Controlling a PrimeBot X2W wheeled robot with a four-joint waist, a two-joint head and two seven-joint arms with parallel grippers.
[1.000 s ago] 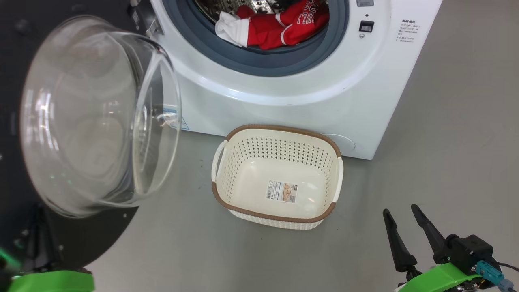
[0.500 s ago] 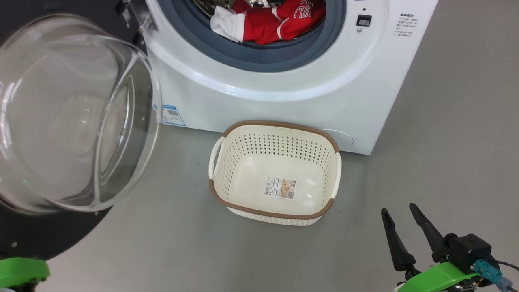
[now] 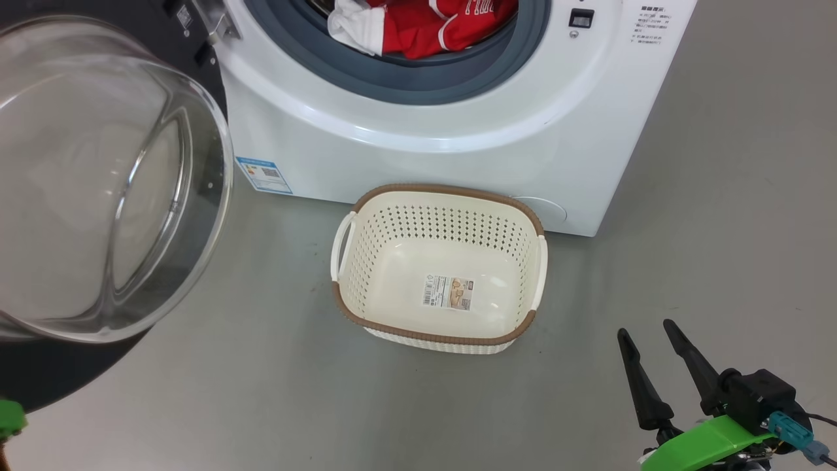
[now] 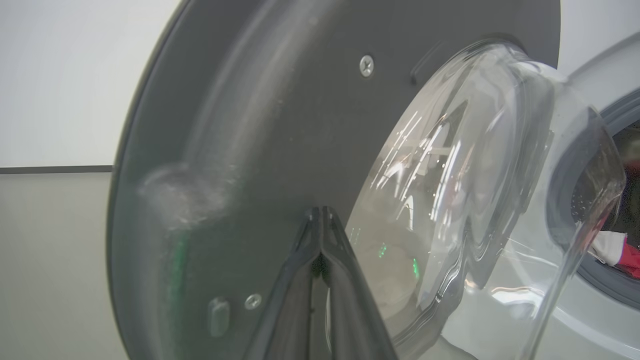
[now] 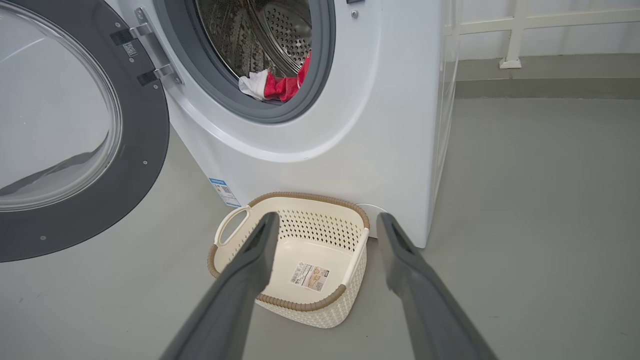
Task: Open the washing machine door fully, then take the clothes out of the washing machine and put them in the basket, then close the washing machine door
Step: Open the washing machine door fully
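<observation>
The washing machine (image 3: 425, 150) stands with its washing machine door (image 3: 52, 373) swung out to the left, the glass bowl (image 3: 98, 183) facing me. The red and white clothes (image 3: 444, 26) lie in the drum mouth. On the floor in front stands the basket (image 3: 444, 191), with nothing in it but a sticker. In the left wrist view my left gripper (image 4: 320, 211) is shut, its tips at the door's dark inner rim (image 4: 250, 125) beside the glass (image 4: 475, 175). My right gripper (image 3: 645, 329) stands open and holds nothing, low to the right of the basket (image 5: 325, 315).
Bare grey floor lies around the basket and to the machine's right (image 5: 540, 200). A white railing (image 5: 520, 30) runs along the wall behind. The door's hinge (image 5: 150, 50) is on the machine's left side, and a blue label (image 3: 263, 174) is low on its front.
The door has swung further out to the left, uncovering the blue label. The head view has shifted a little. The right gripper has stayed open in place.
</observation>
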